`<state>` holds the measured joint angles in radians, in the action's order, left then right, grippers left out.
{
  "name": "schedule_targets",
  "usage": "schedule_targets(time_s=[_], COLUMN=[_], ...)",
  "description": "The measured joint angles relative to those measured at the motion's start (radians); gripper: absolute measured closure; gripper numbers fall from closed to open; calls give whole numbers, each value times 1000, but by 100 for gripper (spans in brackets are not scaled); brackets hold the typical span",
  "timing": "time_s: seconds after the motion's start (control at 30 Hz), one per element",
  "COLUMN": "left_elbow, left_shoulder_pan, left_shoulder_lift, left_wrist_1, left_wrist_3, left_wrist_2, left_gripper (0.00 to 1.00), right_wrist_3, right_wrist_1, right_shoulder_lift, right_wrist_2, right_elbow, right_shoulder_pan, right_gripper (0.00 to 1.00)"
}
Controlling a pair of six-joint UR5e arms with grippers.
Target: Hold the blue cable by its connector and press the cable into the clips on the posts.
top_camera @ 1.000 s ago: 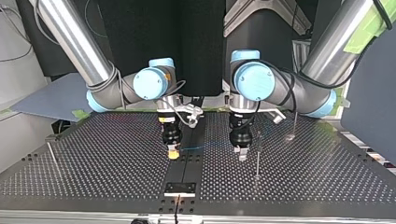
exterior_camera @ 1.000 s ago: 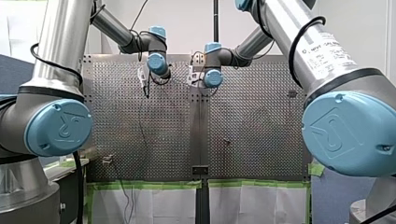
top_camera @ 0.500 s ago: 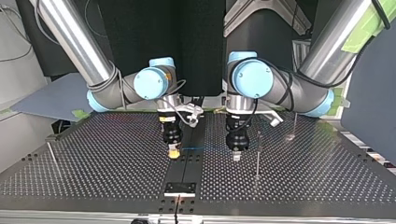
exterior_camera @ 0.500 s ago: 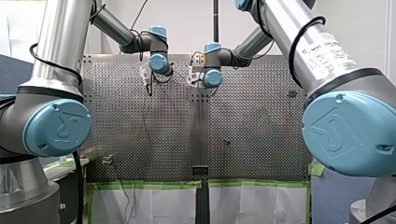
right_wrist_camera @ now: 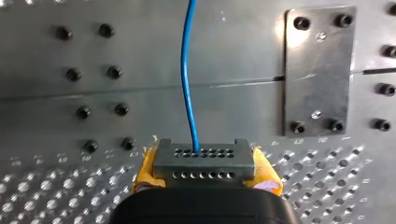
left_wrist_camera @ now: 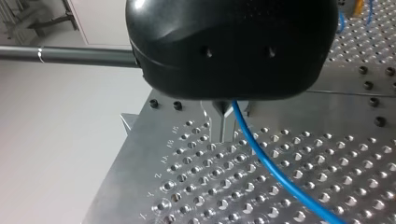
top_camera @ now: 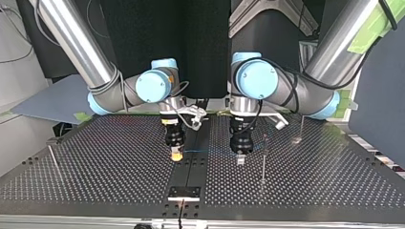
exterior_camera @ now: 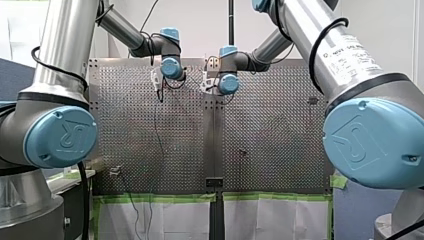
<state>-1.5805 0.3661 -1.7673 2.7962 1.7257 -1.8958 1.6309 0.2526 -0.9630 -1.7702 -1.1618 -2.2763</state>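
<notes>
In the right wrist view my right gripper (right_wrist_camera: 205, 171) has its yellow pads (right_wrist_camera: 145, 171) shut on a grey connector (right_wrist_camera: 204, 156). The blue cable (right_wrist_camera: 188, 70) leaves the connector and runs straight ahead over the table. In the left wrist view the same blue cable (left_wrist_camera: 273, 170) comes out from between the metal fingers (left_wrist_camera: 215, 122) of my left gripper (left_wrist_camera: 222, 133), which is shut on it. In the top view my right gripper (top_camera: 176, 155) and my left gripper (top_camera: 240, 160) hang side by side just above the table, the blue cable (top_camera: 207, 152) stretched between them. A thin post (top_camera: 263, 160) stands beside my left gripper.
A bolted metal plate (right_wrist_camera: 317, 70) lies ahead of my right gripper. A small plate (top_camera: 183, 192) sits at the table's near edge in the top view. Two more thin posts (top_camera: 52, 156) (top_camera: 302, 126) stand toward the sides of the perforated table (top_camera: 105, 181).
My left gripper has shifted toward my right gripper and farther from the top view's camera, away from the nearby post, and its fingers have come shut on the cable. My right gripper stayed put.
</notes>
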Motion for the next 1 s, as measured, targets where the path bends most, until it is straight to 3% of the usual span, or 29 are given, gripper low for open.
schedule_targets(time_s=[0.23, 0.43, 0.73, 1.0], left_elbow=[0, 0, -8, -14], left_shoulder_pan=[18, 42, 91, 132], left_shoulder_lift=[-16, -61, -100, -158], left_wrist_1=[-16, 9, 33, 20], left_wrist_3=[7, -5, -8, -14], left_wrist_2=[0, -22, -85, -108], left_gripper=[100, 100, 100, 100], right_wrist_3=[-1, 1, 10, 12], right_wrist_1=[-58, -74, -53, -1], right_shoulder_lift=[-1, -2, -22, -76], right_wrist_2=[-5, -12, -21, 1], right_elbow=[-8, -49, -121, -190], right_shoulder_pan=[14, 30, 62, 84], right_gripper=[100, 100, 100, 100])
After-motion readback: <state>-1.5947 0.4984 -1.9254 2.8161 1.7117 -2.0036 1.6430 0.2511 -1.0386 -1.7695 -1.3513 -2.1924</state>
